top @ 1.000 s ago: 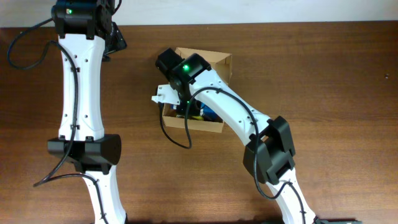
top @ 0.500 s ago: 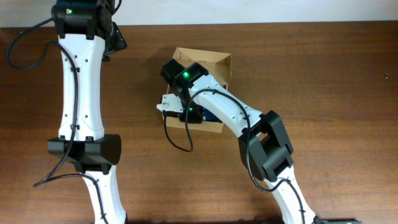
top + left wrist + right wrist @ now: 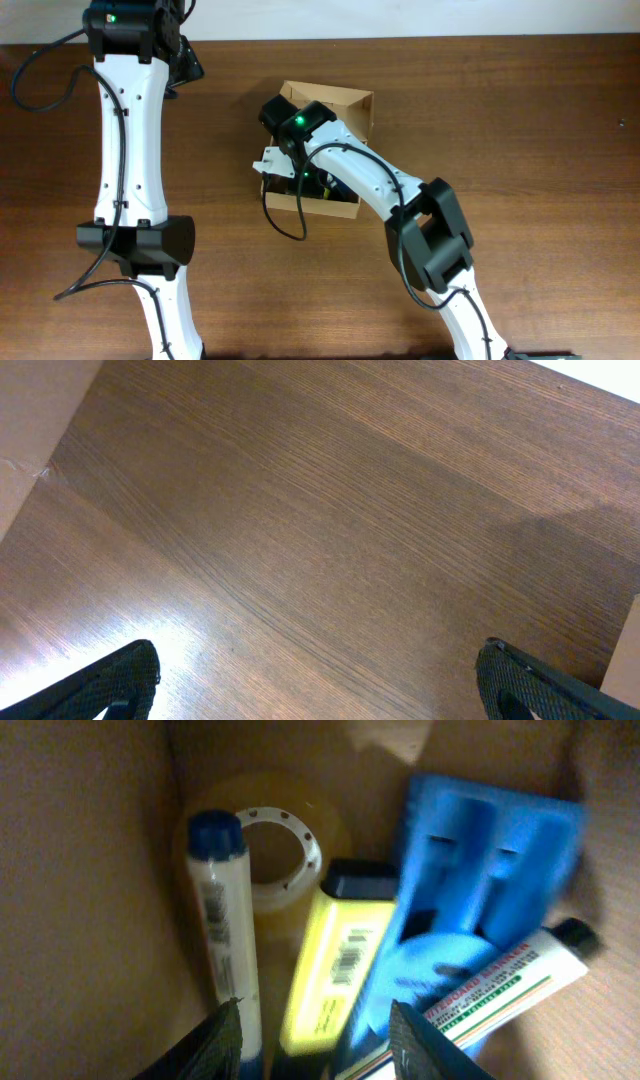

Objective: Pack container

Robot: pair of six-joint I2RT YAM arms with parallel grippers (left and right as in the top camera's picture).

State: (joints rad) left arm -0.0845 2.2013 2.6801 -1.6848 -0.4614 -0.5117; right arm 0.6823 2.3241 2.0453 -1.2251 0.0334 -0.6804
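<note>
Cardboard, plain and tan: the box (image 3: 350,105) sits on the dark wood tabletop (image 3: 520,150) a little above and left of the middle of the overhead view. Its flap stands open on the upper side, and the right arm (image 3: 370,190) reaches in from the lower right.

The box looks light and fairly stiff, but walls this thin would probably buckle under a hard pinch. The load inside would likely shift if it were tipped, and the smooth card may slide on the wood when pushed. The best hold, I judge, is over the top rim of a side wall near a corner, one finger inside and one outside. The flap is better nudged shut at its free edge than gripped.

In the right wrist view the right fingers (image 3: 215,1045) hang inside the box, roughly half spread, tips at the bottom of the frame. Beyond them lie a tape roll (image 3: 270,850), a white marker (image 3: 228,950) with a blue cap, a yellow marker (image 3: 325,960) with a black cap, a blurred blue plastic piece (image 3: 480,850) and a white tube (image 3: 500,985) at lower right. The yellow marker's end shows in the gap between the tips, but the gap is wider than the marker and neither tip seems to press on it. They appear to hold nothing.

The left fingers (image 3: 115,685), at the bottom corners of the left wrist view, are spread fully wide over bare tabletop, gripping and touching nothing. Overhead, the left arm (image 3: 125,150) lies at the left of the frame, well apart from the box.
</note>
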